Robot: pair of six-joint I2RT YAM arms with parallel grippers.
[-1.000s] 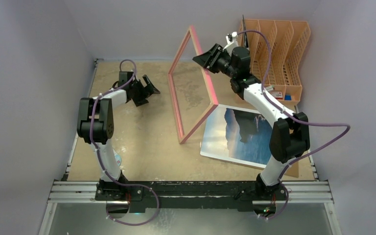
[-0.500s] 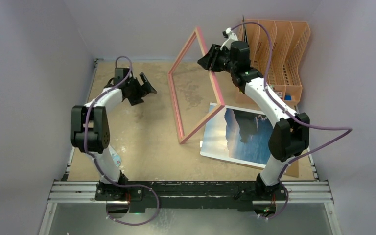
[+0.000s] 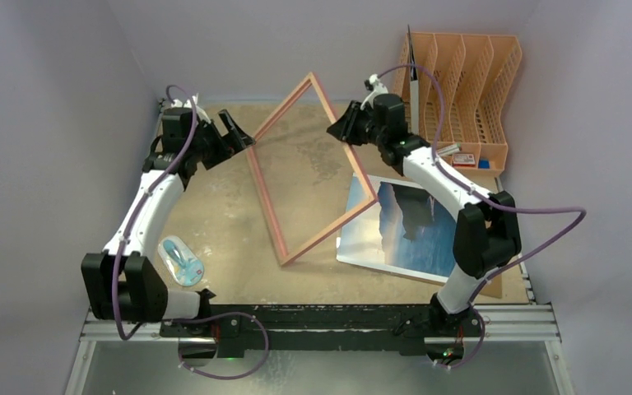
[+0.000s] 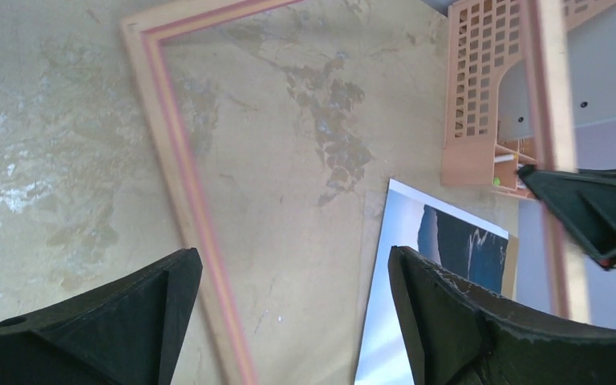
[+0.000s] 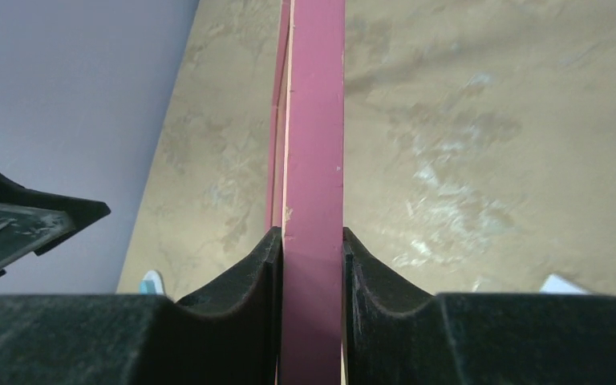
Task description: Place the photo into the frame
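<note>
Lit softly and evenly from above in the top view, with only faint, diffuse shadows under the arms on the worktop. Washed pale by sheen across the left part of the photo. From the left wrist, blurred along the near rail of the frame, the left pincer near-black. From the right wrist, crisp on the frame edge, dark on the right pincer, slightly soft on the worktop beyond.

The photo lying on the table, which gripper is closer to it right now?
Right. The right gripper, shut on the frame, is up behind the photo; the left gripper hangs open past the frame's other side.
</note>
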